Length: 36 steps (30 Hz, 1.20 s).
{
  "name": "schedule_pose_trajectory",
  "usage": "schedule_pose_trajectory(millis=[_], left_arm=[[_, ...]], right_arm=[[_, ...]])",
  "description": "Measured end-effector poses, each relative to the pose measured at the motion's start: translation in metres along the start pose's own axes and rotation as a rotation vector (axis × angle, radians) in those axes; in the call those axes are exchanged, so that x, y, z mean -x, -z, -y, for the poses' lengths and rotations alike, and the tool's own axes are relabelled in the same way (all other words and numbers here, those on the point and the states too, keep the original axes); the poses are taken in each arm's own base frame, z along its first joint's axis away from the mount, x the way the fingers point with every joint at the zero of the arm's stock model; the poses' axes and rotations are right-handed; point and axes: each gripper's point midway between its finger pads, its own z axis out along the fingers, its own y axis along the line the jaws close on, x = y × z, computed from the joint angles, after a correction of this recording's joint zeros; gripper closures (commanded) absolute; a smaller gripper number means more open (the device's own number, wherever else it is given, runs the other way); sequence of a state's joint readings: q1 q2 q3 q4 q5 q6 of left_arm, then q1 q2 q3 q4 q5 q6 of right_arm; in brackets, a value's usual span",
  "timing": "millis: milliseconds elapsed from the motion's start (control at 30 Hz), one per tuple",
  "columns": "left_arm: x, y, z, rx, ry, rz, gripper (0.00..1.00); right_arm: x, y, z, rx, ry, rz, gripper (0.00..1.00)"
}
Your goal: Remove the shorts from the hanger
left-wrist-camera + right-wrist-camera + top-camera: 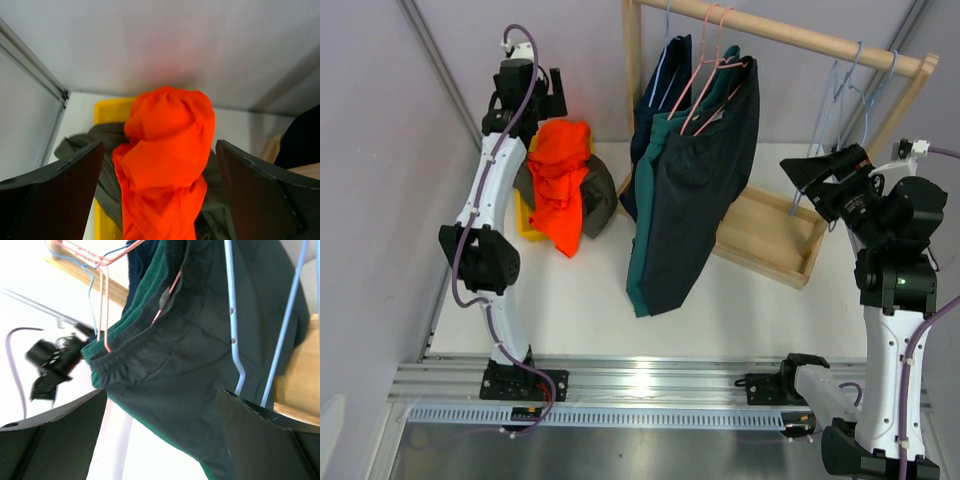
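**Three pairs on the rail, two in the pile**

The wooden rack (790, 35) runs across the far side of the table (720, 320), from 12 toward 2 o'clock. The largest thing on it is the black shorts (705, 180), hanging in front. The teal shorts (642, 270) are tucked just behind them and the navy shorts (665, 85) are behind that, all on thin wire hangers. At 10 o'clock the orange shorts (560, 175) lie heaped on the olive shorts (600, 195), over a yellow bin (525, 225).

The left gripper (160, 145) hovers above that heap, its fingers spread wide and holding nothing. The right gripper (161, 395), at 3 o'clock, faces the black pair's waistband. Its fingers are also apart and empty.

I'd judge the black pair comes off next. To do it well, bite the waistband close to where the pink hanger (705, 70) carries it. Then draw down and toward 6 o'clock, so the cloth slides off without dragging the teal pair along.

Two empty blue hangers (845, 90) dangle right across the right gripper's path, and their wires could snag a finger. The rack's post and the wooden base tray (770, 235) crowd the space from 2 to 3 o'clock. The open room is the bare tabletop from 5 to 7 o'clock.
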<state>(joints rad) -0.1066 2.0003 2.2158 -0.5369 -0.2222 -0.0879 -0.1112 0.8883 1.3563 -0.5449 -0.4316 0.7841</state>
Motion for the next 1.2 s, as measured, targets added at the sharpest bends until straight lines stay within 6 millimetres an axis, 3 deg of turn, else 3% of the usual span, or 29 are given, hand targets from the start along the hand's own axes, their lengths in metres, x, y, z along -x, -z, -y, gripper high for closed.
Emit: schedule_pose_trajectory(millis=[100,200,333,467,533,600,700,833,933,1000,1067,1100,1167,1200], left_arm=[[-0.019,0.005,0.002,-0.012,0.003,-0.051,0.01],[-0.013,0.034,0.006,-0.039,0.007,-0.048,0.01],[0.027,0.127,0.016,-0.126,0.029,0.081,0.0],[0.054,0.235,0.018,-0.241,0.071,0.267,0.01],[0.057,0.274,0.012,-0.277,0.093,0.342,0.01],[0.058,0.296,0.007,-0.293,0.116,0.386,0.0],[0.035,0.297,0.012,-0.324,0.125,0.374,0.0],[-0.026,0.271,0.023,-0.343,0.105,0.235,0.01],[-0.066,0.256,0.029,-0.349,0.082,0.135,0.01],[-0.075,0.254,0.03,-0.353,0.08,0.118,0.01],[-0.075,0.256,0.03,-0.357,0.085,0.122,0.01],[-0.074,0.258,0.029,-0.359,0.088,0.131,0.01],[-0.071,0.262,0.028,-0.363,0.093,0.151,0.01],[-0.07,0.264,0.028,-0.368,0.095,0.162,0.01]], right_arm=[[-0.002,0.002,-0.009,0.043,0.003,-0.016,0.01],[-0.002,0.002,-0.028,0.128,0.003,-0.03,0.01],[-0.006,-0.011,-0.057,0.249,-0.021,-0.074,0.01],[-0.021,-0.051,-0.084,0.333,-0.037,-0.164,0.0],[-0.027,-0.074,-0.096,0.351,-0.027,-0.192,0.01],[-0.035,-0.107,-0.096,0.338,-0.018,-0.218,0.01],[-0.039,-0.149,-0.088,0.292,-0.002,-0.22,0.01],[-0.038,-0.187,-0.075,0.236,0.02,-0.198,0.01],[-0.038,-0.204,-0.078,0.226,0.04,-0.178,0.04],[-0.044,-0.212,-0.084,0.229,0.05,-0.179,0.05],[-0.048,-0.22,-0.09,0.235,0.061,-0.178,0.17],[-0.053,-0.224,-0.095,0.242,0.071,-0.18,0.37],[-0.058,-0.232,-0.1,0.25,0.084,-0.178,0.58],[-0.062,-0.236,-0.102,0.252,0.087,-0.179,0.8]])
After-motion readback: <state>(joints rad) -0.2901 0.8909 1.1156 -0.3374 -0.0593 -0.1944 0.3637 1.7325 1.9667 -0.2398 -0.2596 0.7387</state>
